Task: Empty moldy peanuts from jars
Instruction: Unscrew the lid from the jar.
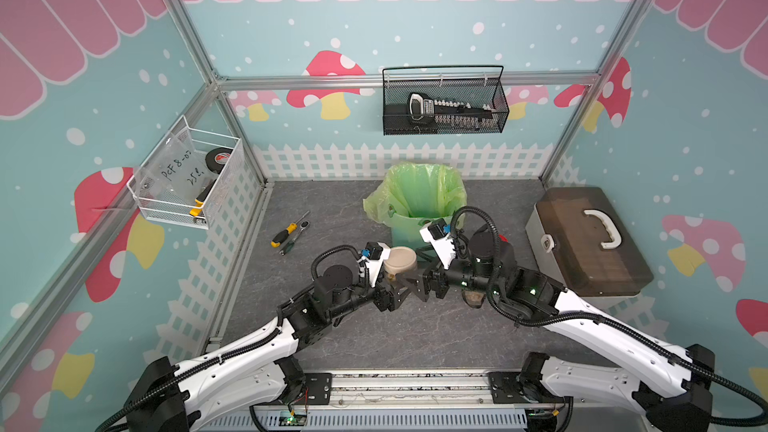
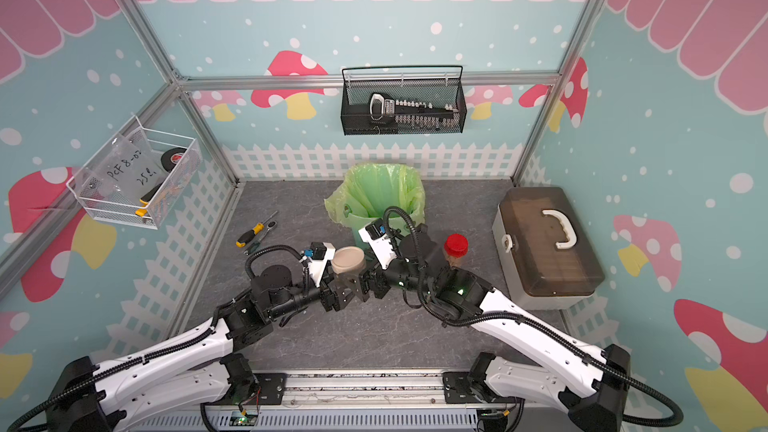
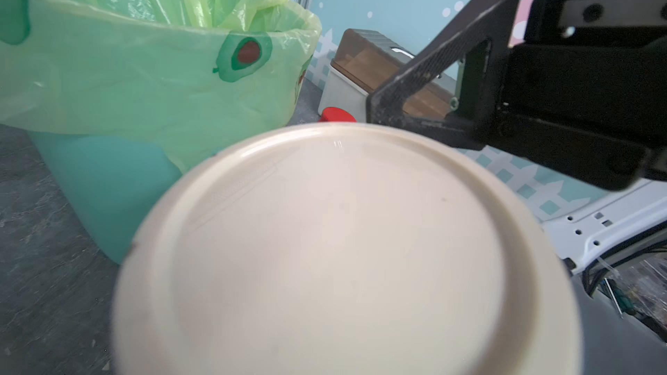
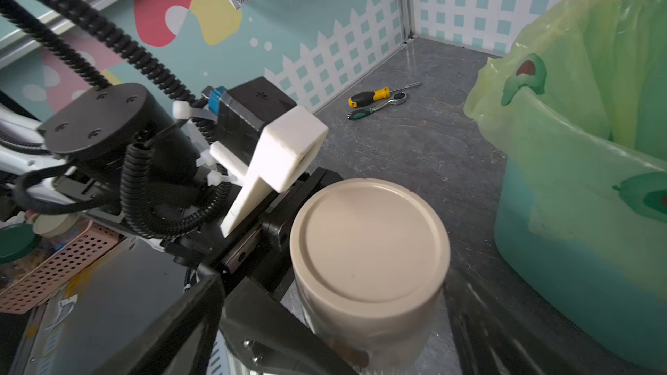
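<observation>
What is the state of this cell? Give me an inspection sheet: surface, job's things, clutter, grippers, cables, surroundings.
Surface: grey tabletop, no spill seen.
Job's things: beige-lidded jar upright, lid on, before the bag-lined bin; red-lidded jar standing closed beside the right arm.
Clutter: screwdriver and ratchet lying together; toolbox shut.
Grippers: left gripper clamps the beige-lidded jar's body; right gripper open at its lid.
Cables: black conduit loops on both wrists, nothing caught.
Surroundings: black wire basket on back wall, white wire basket on left wall.
</observation>
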`<state>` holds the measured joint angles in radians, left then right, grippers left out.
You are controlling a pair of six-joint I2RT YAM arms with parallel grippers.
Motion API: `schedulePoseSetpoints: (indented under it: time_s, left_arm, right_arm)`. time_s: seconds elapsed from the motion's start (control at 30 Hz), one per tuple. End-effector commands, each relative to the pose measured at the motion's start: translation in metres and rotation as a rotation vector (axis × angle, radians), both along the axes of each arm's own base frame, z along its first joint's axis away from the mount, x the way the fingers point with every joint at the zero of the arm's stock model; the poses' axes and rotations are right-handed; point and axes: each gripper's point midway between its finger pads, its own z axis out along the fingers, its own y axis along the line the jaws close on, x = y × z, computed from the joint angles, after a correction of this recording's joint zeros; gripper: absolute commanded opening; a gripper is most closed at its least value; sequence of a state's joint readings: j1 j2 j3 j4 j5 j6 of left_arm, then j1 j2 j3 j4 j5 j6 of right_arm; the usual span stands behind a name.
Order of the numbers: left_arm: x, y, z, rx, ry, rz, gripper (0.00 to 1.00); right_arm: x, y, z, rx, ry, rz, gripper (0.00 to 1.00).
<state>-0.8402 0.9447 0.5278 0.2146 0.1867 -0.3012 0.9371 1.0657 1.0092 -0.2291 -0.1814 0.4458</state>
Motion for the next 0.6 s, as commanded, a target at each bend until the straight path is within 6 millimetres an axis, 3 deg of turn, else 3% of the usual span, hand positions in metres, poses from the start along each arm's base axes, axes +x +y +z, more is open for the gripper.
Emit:
schedulePoseSetpoints:
  time_s: [0.0,0.17,0.33,0.57]
  left_arm:
    - [0.006,-0.002,0.035,-0.047,-0.085,0.019,0.38]
    - [0.0,-0.005,0.04,-0.056,-0.095,-0.003,0.38]
    - [-0.006,-0.003,0.046,-0.078,-0.108,-0.021,0.38]
    - [-0.013,0.003,0.059,-0.131,-0.13,-0.033,0.38]
  right_arm:
    - [0.016,-0.001,-0.005,-0.058,-0.029,-0.103,0.94]
    - [0.025,0.008,-0.017,-0.083,-0.018,-0.135,0.95]
    - [0.03,0.0,-0.022,-0.096,-0.038,-0.181,0.96]
    - [0.016,-0.007,-0.017,-0.067,-0.046,-0.103,0.98]
